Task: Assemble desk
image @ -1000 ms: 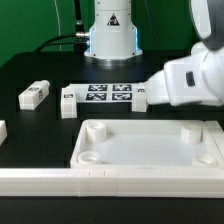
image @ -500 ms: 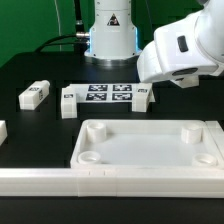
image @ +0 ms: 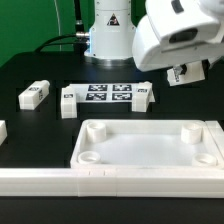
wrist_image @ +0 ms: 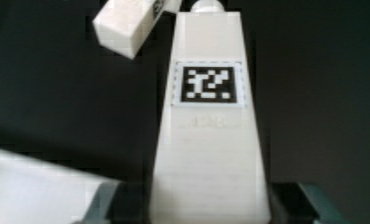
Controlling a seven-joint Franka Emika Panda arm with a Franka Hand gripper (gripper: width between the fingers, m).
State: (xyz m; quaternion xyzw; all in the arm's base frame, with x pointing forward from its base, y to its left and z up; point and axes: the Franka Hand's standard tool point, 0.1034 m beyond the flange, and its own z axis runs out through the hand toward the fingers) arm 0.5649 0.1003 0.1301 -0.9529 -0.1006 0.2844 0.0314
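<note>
While my fingers (wrist_image: 292,205) are clamped on the flanks of one tagged leg (wrist_image: 208,120), held in the air over the bench (image: 30,70) toward the exterior view's right, the tabletop (image: 150,152) lies by the bench edge nearest that camera, sockets up. My hold looks close to one end of the leg, so it may pivot on the way down. Its tip could then strike a socket (image: 192,133) rim rather than enter, shoving the tabletop askew.

Lab: robot arm base (image: 110,35), black table (image: 30,72), green backdrop (image: 30,25), marker board (image: 108,93).
</note>
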